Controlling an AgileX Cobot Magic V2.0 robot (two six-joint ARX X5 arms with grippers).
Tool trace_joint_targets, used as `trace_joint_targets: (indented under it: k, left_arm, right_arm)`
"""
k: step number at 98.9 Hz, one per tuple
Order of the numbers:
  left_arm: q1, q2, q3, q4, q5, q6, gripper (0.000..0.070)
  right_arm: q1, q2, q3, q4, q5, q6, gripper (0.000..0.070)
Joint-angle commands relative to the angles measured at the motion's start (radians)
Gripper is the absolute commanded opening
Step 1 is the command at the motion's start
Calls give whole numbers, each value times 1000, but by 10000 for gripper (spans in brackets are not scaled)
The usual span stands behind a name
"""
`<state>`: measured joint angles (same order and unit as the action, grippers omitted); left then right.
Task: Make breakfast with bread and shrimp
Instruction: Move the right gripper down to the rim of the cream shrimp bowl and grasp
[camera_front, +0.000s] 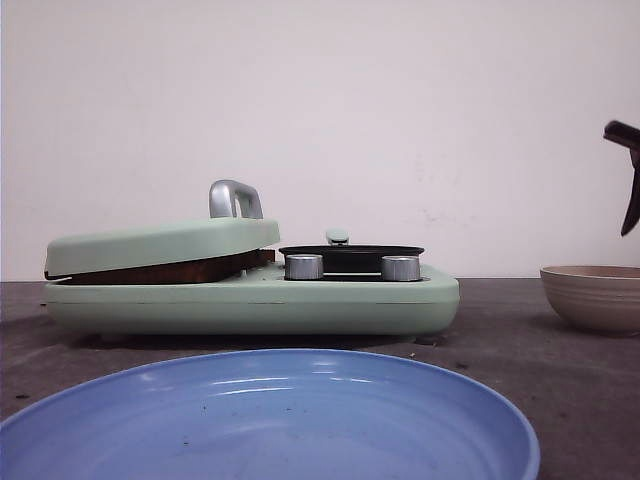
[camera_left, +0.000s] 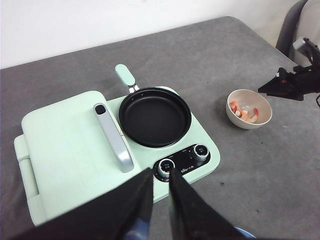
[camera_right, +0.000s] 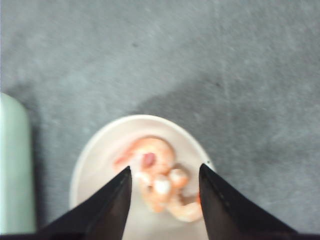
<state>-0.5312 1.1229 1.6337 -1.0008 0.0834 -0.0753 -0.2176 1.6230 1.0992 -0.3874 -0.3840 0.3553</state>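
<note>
The blue plate (camera_front: 270, 420) sits nearest the robot, its rim spanning most of the front view. Behind it stands the mint-green cooker (camera_front: 250, 300). On its left half the hinged lid (camera_front: 160, 245) rests tilted, not fully down, on a browned edge of bread (camera_front: 165, 270) showing in the gap; the grey handle (camera_left: 114, 137) lies along the lid's inner edge. On the right half sits the black frying pan (camera_left: 155, 116), with two knobs (camera_left: 182, 161) along the front edge. The left gripper (camera_left: 161, 200) hangs above the cooker's front edge, fingers nearly together, holding nothing. Bare grey table (camera_left: 240, 175) separates the cooker from the beige bowl (camera_left: 249, 108), well apart. Shrimp (camera_right: 160, 185) lie inside the bowl. The right gripper (camera_right: 165, 175) hovers above them, fingers spread, nothing gripped.
</note>
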Motion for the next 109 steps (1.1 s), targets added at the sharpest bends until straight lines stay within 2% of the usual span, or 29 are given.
trace_joint_targets:
  k: [1, 15, 50, 72, 77, 96, 109]
  left_arm:
    - [-8, 9, 13, 6, 2, 12, 0]
    - [-8, 15, 13, 7, 2, 13, 0]
    - [-8, 43, 13, 9, 2, 15, 0]
    - [-8, 48, 13, 6, 2, 15, 0]
    - [-8, 48, 13, 6, 2, 15, 0]
    - [-8, 48, 13, 4, 2, 15, 0]
    - [-8, 48, 13, -10, 3, 15, 0]
  right_arm:
    - [-4, 28, 25, -7, 23, -45, 247]
    - [-4, 54, 25, -14, 51, -86, 247]
    - [-8, 143, 25, 6, 43, -85, 234]
    - [-8, 161, 25, 61, 10, -73, 64]
    - [-8, 163, 25, 73, -11, -71, 3]
    - [-8, 165, 25, 91, -19, -79, 3]
    - [-8, 153, 26, 143, -88, -74, 3]
